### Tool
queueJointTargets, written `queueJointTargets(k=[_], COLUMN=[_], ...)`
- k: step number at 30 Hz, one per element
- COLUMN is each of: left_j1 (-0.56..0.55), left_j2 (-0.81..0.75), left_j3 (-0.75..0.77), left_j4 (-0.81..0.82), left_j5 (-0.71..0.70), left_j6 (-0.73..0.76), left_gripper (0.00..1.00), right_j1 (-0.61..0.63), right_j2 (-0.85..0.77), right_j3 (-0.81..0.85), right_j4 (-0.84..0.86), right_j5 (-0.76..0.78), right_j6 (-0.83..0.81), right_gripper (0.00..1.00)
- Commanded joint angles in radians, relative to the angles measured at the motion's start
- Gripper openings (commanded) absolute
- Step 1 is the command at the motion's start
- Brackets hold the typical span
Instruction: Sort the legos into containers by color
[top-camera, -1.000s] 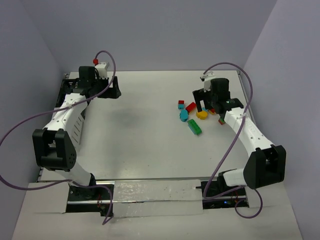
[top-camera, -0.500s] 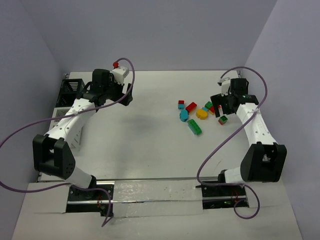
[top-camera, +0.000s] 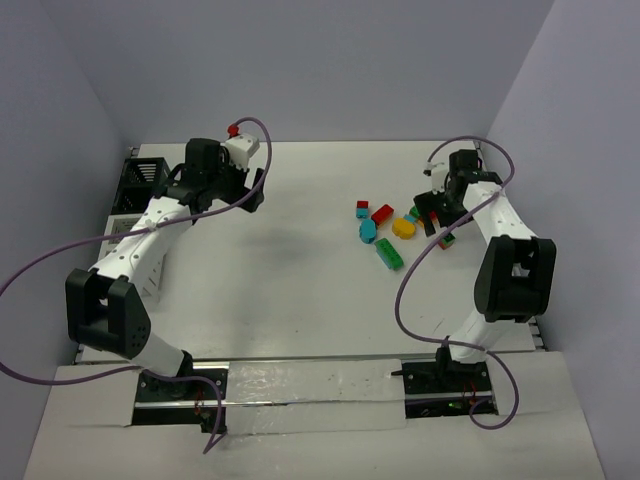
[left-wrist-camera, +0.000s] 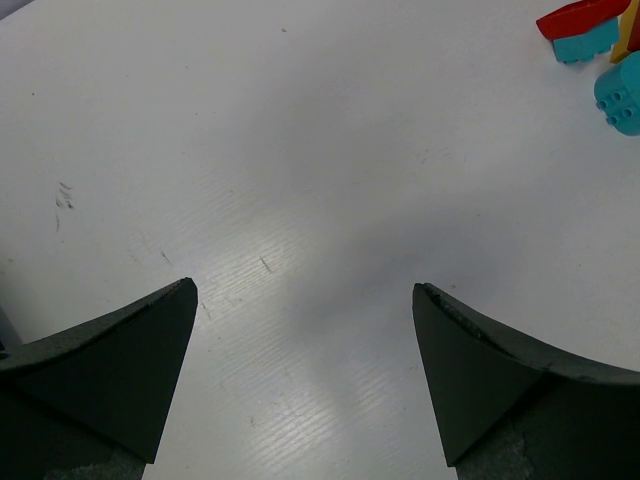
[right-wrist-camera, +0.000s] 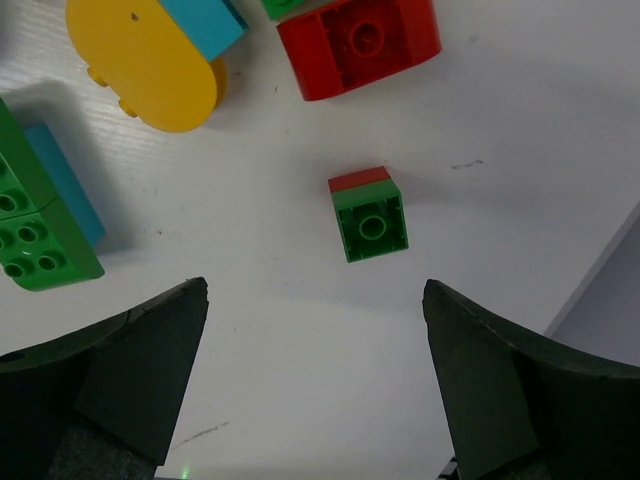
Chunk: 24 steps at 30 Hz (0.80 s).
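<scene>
The legos lie in a loose cluster at the right of the table: a red brick (top-camera: 382, 213), a small cyan brick (top-camera: 362, 210), a rounded cyan piece (top-camera: 368, 232), a yellow rounded piece (top-camera: 403, 229), a long green brick (top-camera: 390, 254) and a small green-and-red brick (top-camera: 446, 240). My right gripper (top-camera: 437, 217) hovers open and empty over the cluster's right side. In the right wrist view the small green-and-red brick (right-wrist-camera: 368, 215) lies just ahead of the open right gripper (right-wrist-camera: 315, 290). My left gripper (top-camera: 252, 192) is open and empty over bare table, as the left wrist view shows (left-wrist-camera: 304, 288).
The black bin (top-camera: 140, 178) and the white bin (top-camera: 140, 262) stand at the far left edge, partly hidden by the left arm. The table's right edge (right-wrist-camera: 610, 270) runs close beside the right gripper. A red brick (left-wrist-camera: 580, 18) and cyan pieces (left-wrist-camera: 622, 90) show at the left wrist view's corner.
My left gripper has swung right from the black bin out over the table, then held still. My right arm has shifted toward the far right, its gripper now over the cluster's right side.
</scene>
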Motion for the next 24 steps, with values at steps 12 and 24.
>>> queueJointTargets(k=[12,24], left_j1=[-0.006,-0.005], left_j2=[0.015,0.035], left_j3=[0.033,0.051], left_j4=[-0.027,-0.051], left_j5=[0.083,0.077], left_j6=[0.041,0.046], left_gripper=[0.99,0.99], right_j1=[-0.082,-0.09], right_j2=[0.179,0.254], right_j3=[0.159,0.149], right_j4=[-0.121,-0.109], right_j5=[-0.077,-0.089], right_j6=[-0.173,-0.197], right_gripper=[0.89,0.67])
